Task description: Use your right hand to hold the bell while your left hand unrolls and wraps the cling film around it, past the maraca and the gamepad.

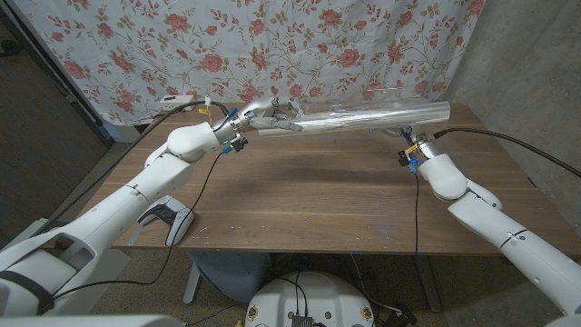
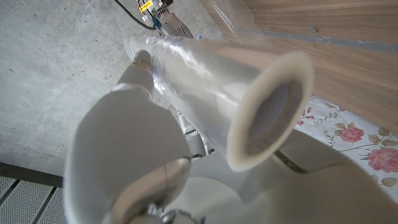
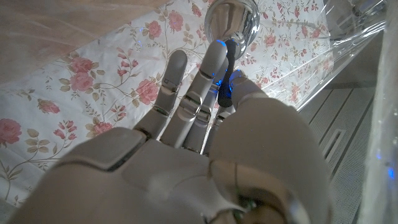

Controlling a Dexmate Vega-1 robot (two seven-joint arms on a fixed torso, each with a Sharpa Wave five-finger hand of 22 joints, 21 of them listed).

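The cling film [image 1: 363, 116] is seen in the head view as a long, shiny roll held up above the far part of the wooden table [image 1: 318, 195], running from the middle of the picture toward the right, in front of a floral cloth [image 1: 272, 45] hung behind the table.

At the left, a gamepad [image 1: 165, 216] in white and black lies near the table's left front corner, beside the left arm. The left hand [image 1: 272, 116] is raised at the near end of the roll, and its fingers are wrapped around that end. In the left wrist view the roll [image 2: 249, 93] is shown close up, its open cardboard end facing the camera, with pale fingers [image 2: 134, 81] closed along its side; a loose, wrinkled sheet of film is seen beyond it against the wood.

Toward the right, the roll's far end reaches out above the right wrist. The right hand [image 1: 406, 136] is largely hidden behind the film in the head view, so its grasp cannot be told there. In the right wrist view the right hand [image 3: 199, 143] is seen from behind, and a bell [image 3: 233, 22] with a shiny metal dome and a dark handle is held between its fingers [image 3: 208, 74], the dome standing above the fingertips. Clear film is stretched beside the bell, before the floral cloth.
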